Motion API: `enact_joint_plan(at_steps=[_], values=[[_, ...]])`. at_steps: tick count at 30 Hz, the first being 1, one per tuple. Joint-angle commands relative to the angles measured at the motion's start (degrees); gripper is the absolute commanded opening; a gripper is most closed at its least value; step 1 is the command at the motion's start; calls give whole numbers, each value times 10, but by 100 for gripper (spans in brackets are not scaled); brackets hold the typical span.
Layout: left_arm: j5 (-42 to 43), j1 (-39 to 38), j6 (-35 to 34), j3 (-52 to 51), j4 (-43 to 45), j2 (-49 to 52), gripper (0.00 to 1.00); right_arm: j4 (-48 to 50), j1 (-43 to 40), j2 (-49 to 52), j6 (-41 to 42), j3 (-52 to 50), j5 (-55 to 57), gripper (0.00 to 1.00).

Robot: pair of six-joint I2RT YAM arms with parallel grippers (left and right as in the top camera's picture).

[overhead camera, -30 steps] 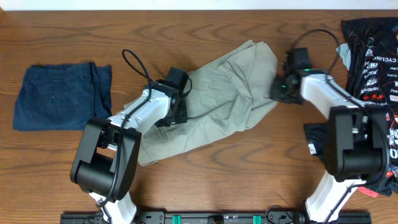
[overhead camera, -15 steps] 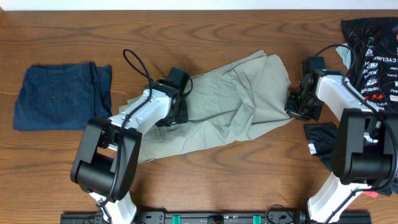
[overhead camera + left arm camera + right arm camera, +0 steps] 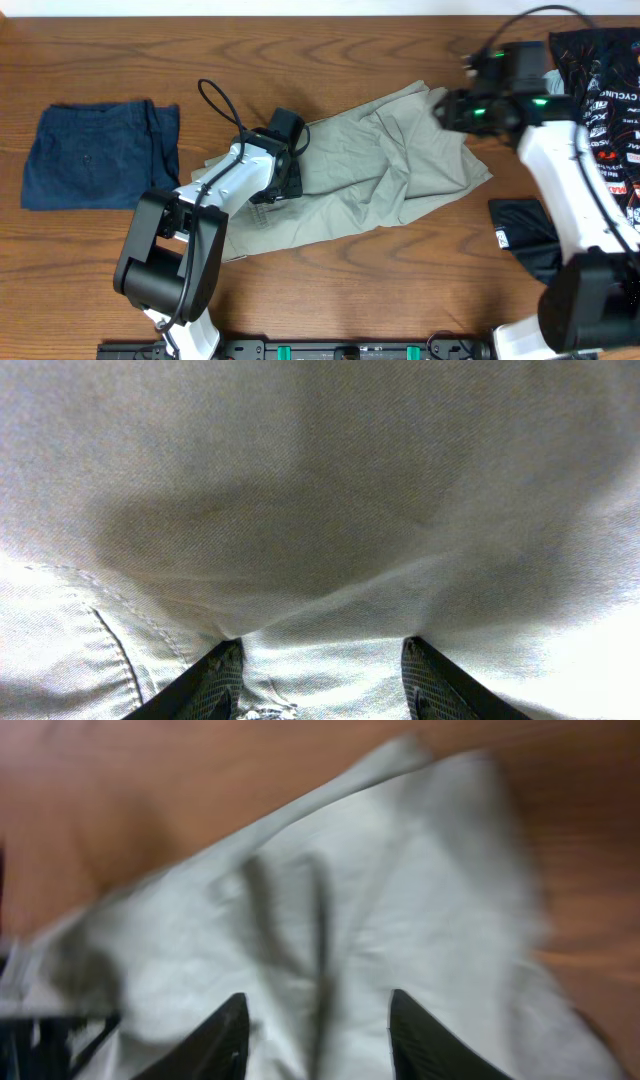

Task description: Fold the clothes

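Note:
The khaki-beige shorts (image 3: 380,180) lie spread slantwise across the middle of the table, with one leg end at the right. My left gripper (image 3: 283,185) rests on their left part near the waistband. In the left wrist view its fingers (image 3: 315,670) stand wide apart, pressed onto the cloth (image 3: 320,510). My right gripper (image 3: 447,108) hovers above the shorts' far right corner. In the blurred right wrist view its fingers (image 3: 315,1030) are open and empty over the cloth (image 3: 330,920).
Folded navy-blue shorts (image 3: 95,155) lie at the far left. A pile of black printed clothing (image 3: 600,90) fills the right edge, with a dark garment (image 3: 530,235) near the right arm's base. Bare wooden table (image 3: 400,290) lies in front.
My right gripper drew the shorts' right leg to the right, let go and rose toward the far side. The shorts now lie longer and flatter. The left arm has not moved.

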Motion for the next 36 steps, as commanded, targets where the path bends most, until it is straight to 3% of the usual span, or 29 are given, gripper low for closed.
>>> enact_joint_plan(at_steps=[1, 7, 13, 14, 15, 16, 17, 20, 26, 31, 36], values=[[0, 2, 7, -6, -2, 29, 53, 8, 55, 39, -62, -5, -32, 45], [0, 2, 7, -6, -2, 29, 54, 67, 124, 116, -62, -5, 38, 50], [0, 2, 7, -6, -2, 29, 54, 134, 158, 170, -62, -5, 132, 47], [0, 2, 7, -6, -2, 29, 53, 137, 160, 174, -62, -5, 140, 41], [0, 2, 7, -6, -2, 29, 54, 137, 161, 175, -62, -5, 151, 29], [0, 2, 7, -6, -2, 29, 54, 134, 161, 175, -61, -5, 163, 10], [0, 2, 7, -6, -2, 29, 54, 129, 160, 175, -54, -5, 183, 1], [0, 2, 7, -6, -2, 29, 54, 98, 152, 169, -19, -5, 244, 1], [0, 2, 7, -6, -9, 29, 54, -38, 101, 139, 131, -5, 378, 1], [0, 2, 7, -6, -9, 29, 54, -155, 41, 136, 147, -7, 380, 1], [0, 2, 7, -6, -9, 29, 54, -198, 8, 136, 149, -10, 383, 4]])
